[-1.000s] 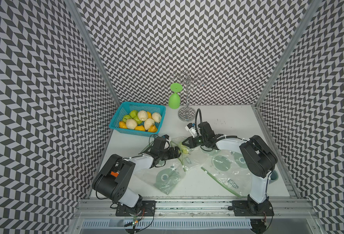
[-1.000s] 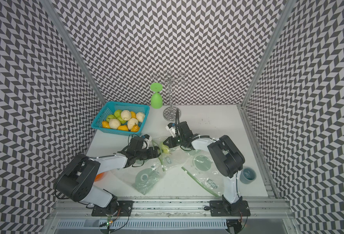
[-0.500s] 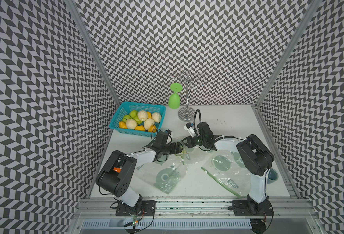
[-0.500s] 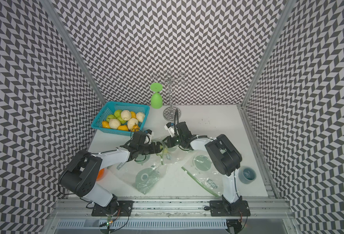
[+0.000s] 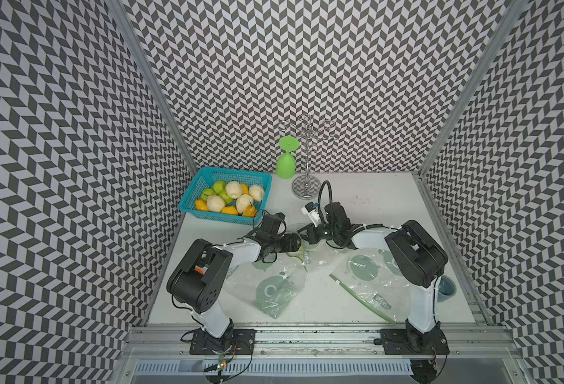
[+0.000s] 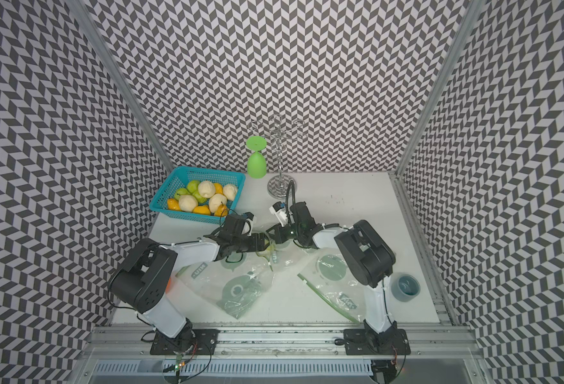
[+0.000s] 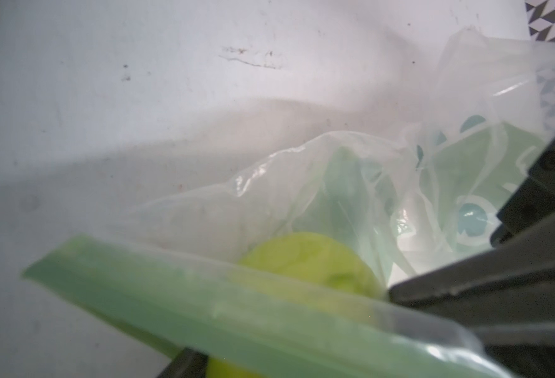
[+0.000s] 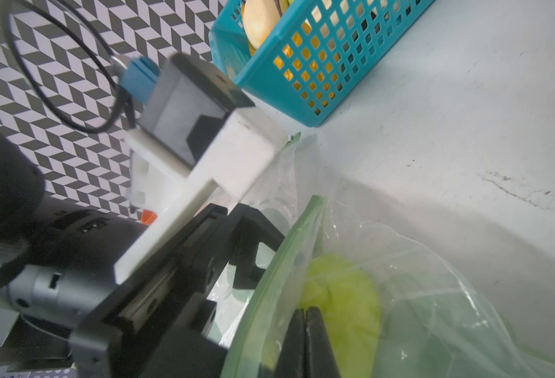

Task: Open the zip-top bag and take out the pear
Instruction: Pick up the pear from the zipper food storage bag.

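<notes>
Right wrist: yellow-green pear (image 8: 345, 288) in bag (image 8: 439, 294)

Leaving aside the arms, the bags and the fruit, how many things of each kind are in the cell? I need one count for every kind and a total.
Basket: 1
Glass: 1
Rack: 1
Cup: 1
Orange thing, partly hidden: 1
Total: 5

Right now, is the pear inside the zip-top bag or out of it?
Inside: both wrist views show the pear behind clear film of the zip-top bag, past its zip strip.
</notes>
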